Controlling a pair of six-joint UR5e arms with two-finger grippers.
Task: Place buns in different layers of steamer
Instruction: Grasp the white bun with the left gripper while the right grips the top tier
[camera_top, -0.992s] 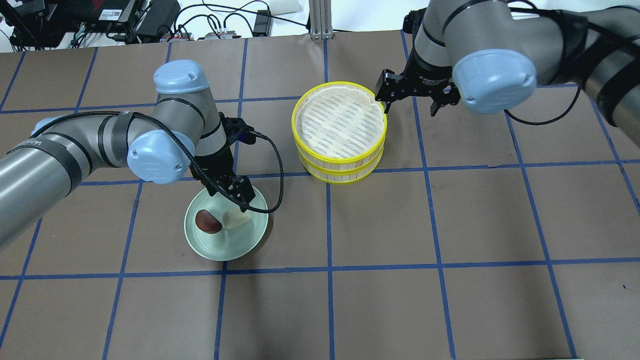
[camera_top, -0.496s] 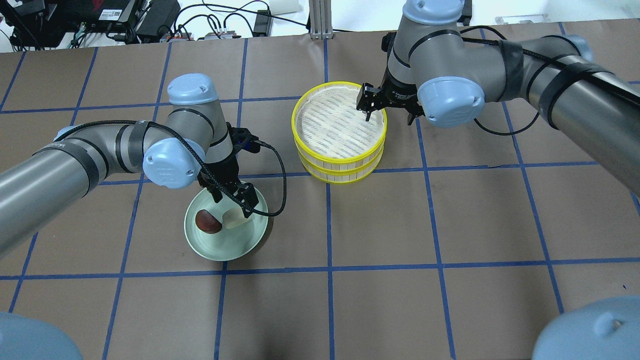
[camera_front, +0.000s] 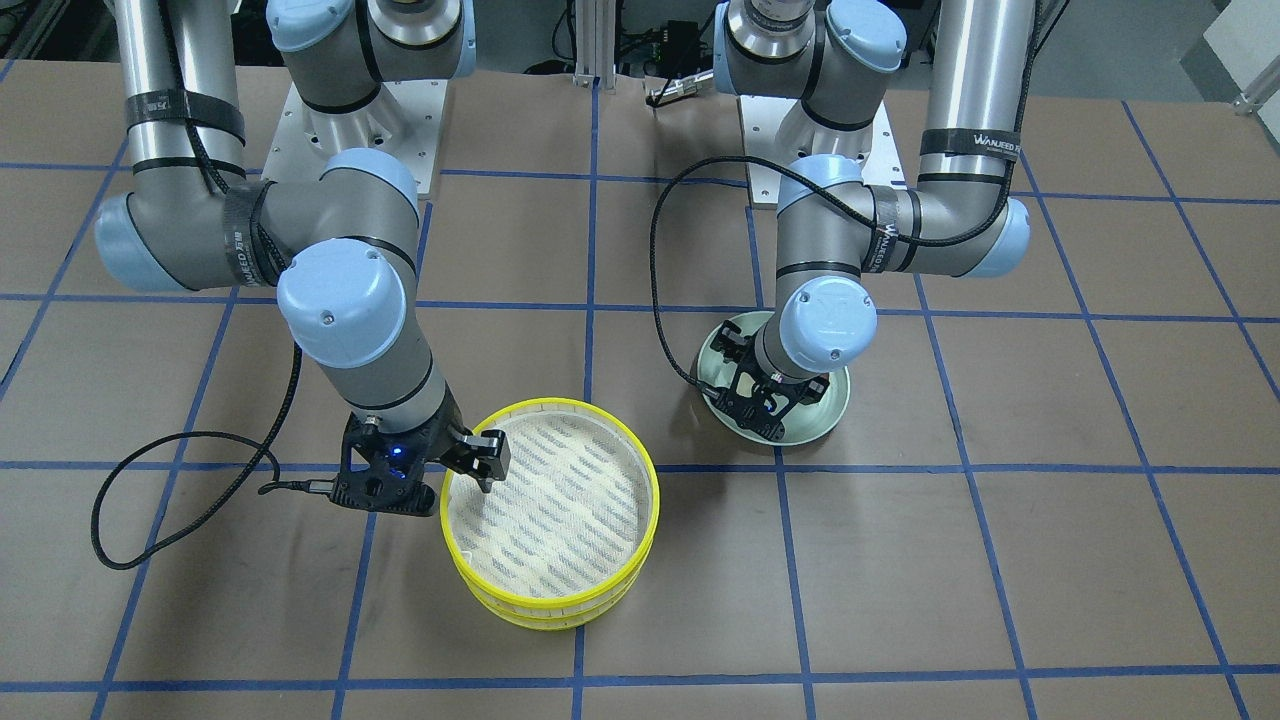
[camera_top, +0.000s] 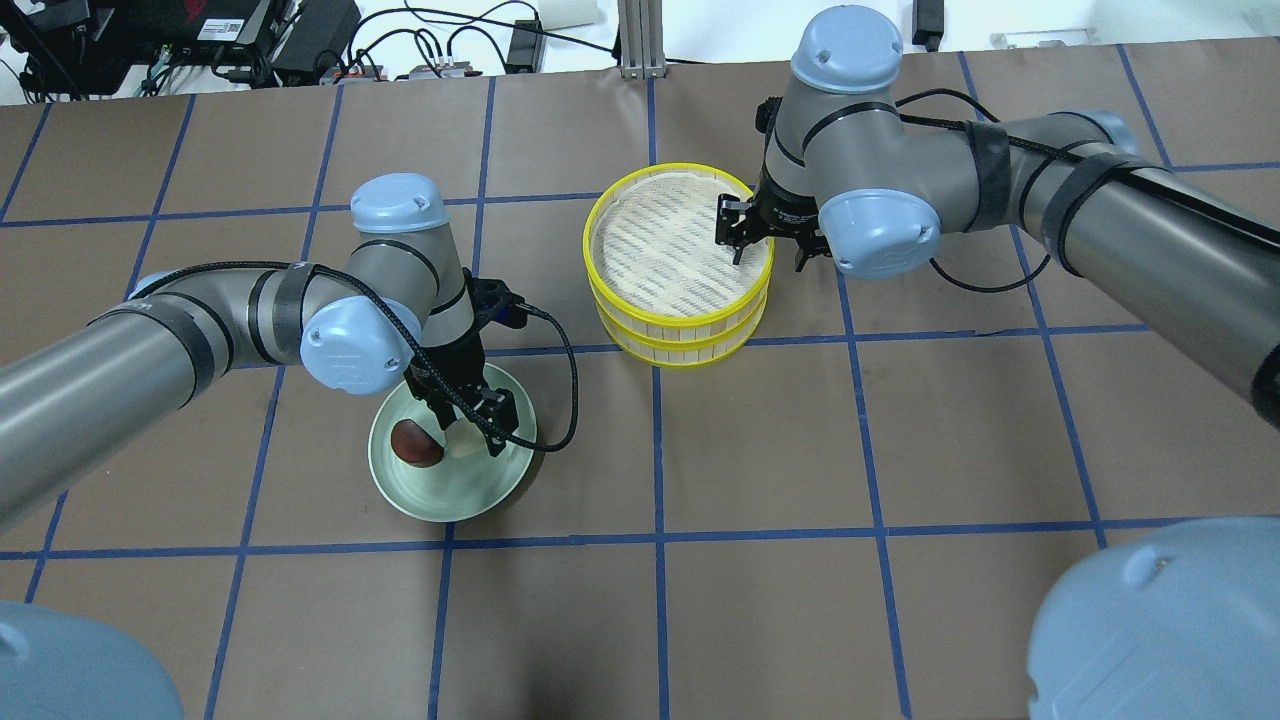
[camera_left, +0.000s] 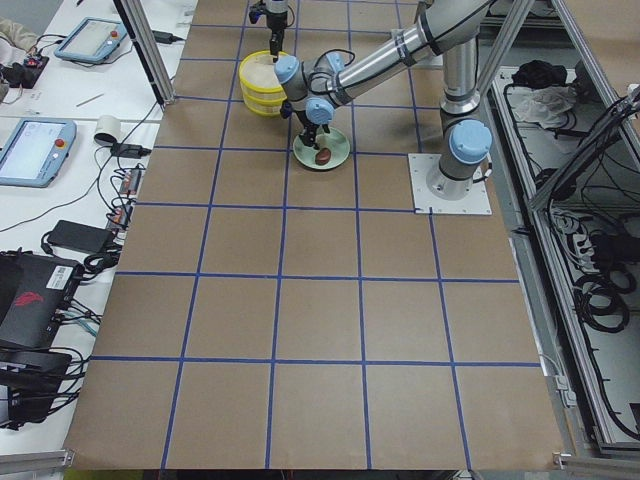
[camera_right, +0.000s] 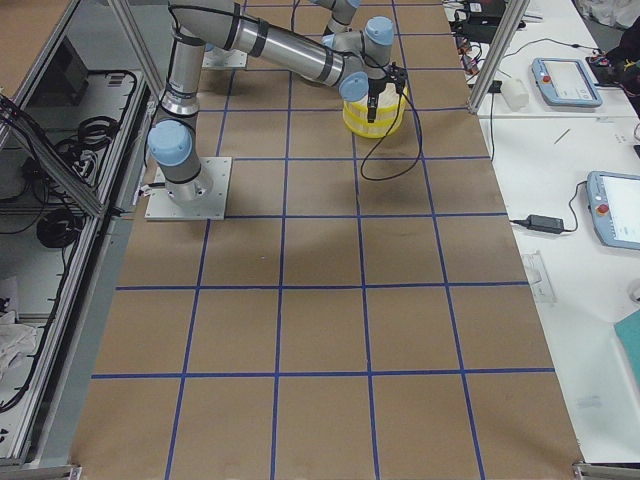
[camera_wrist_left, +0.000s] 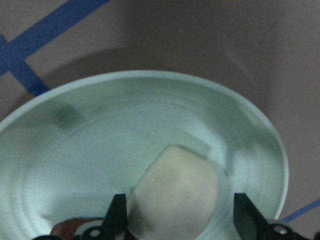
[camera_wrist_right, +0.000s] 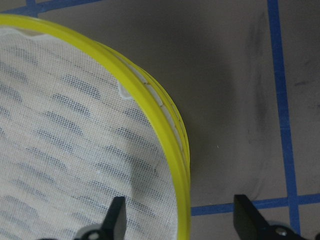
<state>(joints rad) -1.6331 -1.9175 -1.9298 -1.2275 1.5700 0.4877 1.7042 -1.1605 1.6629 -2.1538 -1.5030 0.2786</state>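
The steamer (camera_top: 592, 250) is two stacked yellow-rimmed trays with an empty mesh floor on top. The pale cream bun (camera_top: 464, 441) and the dark reddish-brown bun (camera_top: 415, 445) lie side by side on a pale green plate (camera_top: 450, 500). My left gripper (camera_top: 466, 418) is open and low over the plate. In the left wrist view its fingers straddle the cream bun (camera_wrist_left: 175, 192). My right gripper (camera_top: 766, 250) is open and straddles the steamer's right rim (camera_wrist_right: 165, 125), one finger inside the top tray and one outside.
Brown paper with a blue tape grid covers the table (camera_top: 900, 450). A black cable (camera_top: 560, 350) loops from the left wrist beside the plate. Cables and electronics (camera_top: 250, 40) lie along the far edge.
My left gripper has come down closer over the cream bun. My right gripper has moved from beside the steamer onto its right rim and lowered.
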